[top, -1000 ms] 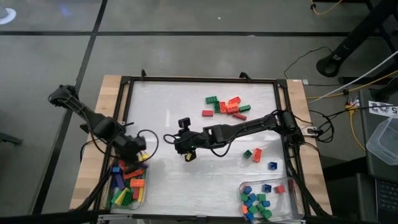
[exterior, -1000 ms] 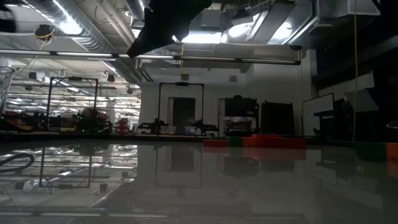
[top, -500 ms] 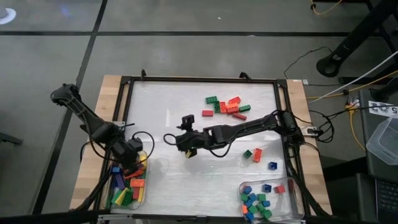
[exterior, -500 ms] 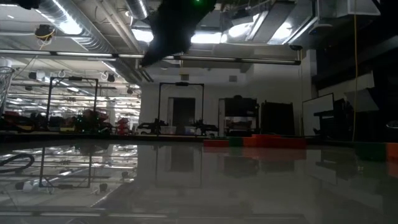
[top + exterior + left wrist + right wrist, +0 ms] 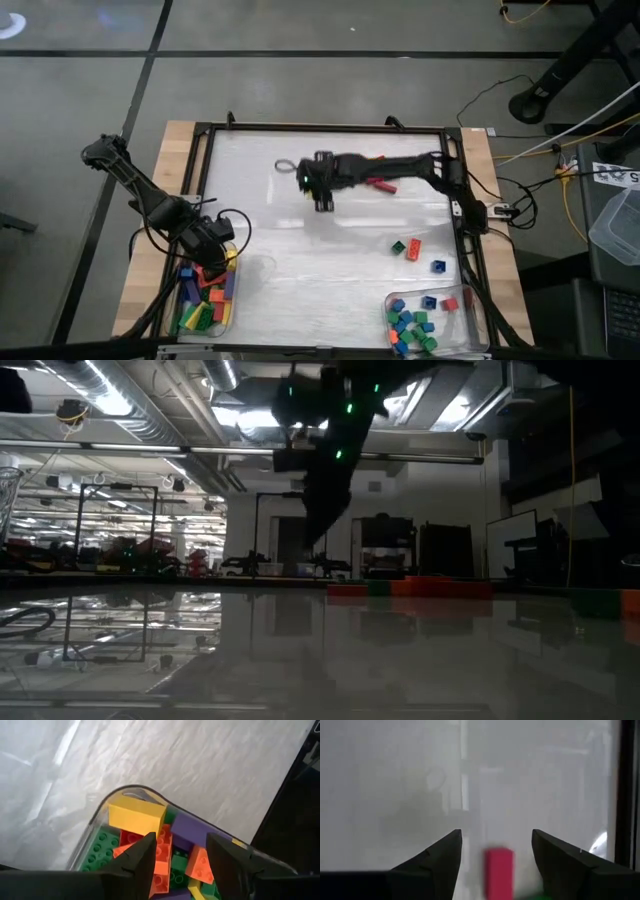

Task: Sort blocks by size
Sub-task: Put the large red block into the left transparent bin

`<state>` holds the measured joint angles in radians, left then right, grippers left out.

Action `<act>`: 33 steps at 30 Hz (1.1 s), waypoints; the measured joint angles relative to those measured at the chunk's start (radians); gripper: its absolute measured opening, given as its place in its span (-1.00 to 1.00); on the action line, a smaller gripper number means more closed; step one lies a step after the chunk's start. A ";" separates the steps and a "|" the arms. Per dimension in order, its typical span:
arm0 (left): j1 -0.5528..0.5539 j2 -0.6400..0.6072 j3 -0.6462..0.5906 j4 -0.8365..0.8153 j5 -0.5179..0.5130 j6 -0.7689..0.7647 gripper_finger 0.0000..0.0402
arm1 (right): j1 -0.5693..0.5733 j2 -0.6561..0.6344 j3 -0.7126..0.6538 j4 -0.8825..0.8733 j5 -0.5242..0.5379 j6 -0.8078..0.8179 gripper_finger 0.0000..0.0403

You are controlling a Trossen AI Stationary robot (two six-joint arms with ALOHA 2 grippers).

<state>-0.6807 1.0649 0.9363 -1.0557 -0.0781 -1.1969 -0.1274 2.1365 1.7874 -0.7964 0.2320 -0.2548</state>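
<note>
A: Near edge first. Left gripper hangs over the clear tray at the bench's near left corner, jaws parted, nothing between them. Below sit the long bricks: yellow, purple, orange, green, studded, hard glossy plastic, tumbled at angles. Looks like the drop spot for the big size.

B: And near right?

A: Second clear tray, holding small square bricks, blue, green, red. So the sorting reads long to the left, small to the right. A few loose ones lie on the white bench just beyond that tray.

B: Right arm?

A: Farther back. Right gripper stretches toward the far pile, jaws wide and empty. A red long brick lies on the sheet ahead, between the fingers but untouched. My guess: lining up for it.

B: Surface?

A: Shiny, faintly streaked.
</note>
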 joint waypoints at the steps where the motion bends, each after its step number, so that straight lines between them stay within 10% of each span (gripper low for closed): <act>1: 0.000 0.000 0.000 0.000 -0.006 0.000 -0.20 | -0.022 0.006 0.000 0.009 -0.010 0.015 0.18; 27: 0.000 0.000 0.000 -0.001 -0.072 0.076 -0.19 | -0.161 0.130 0.000 -0.172 -0.182 0.011 0.17; 33: 0.000 0.000 0.000 0.000 -0.139 0.070 -0.19 | -0.155 0.137 0.004 -0.175 -0.226 -0.015 -0.08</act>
<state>-0.6807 1.0653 0.9360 -1.0562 -0.2169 -1.1264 -0.2820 2.2733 1.7911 -0.9710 0.0058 -0.2697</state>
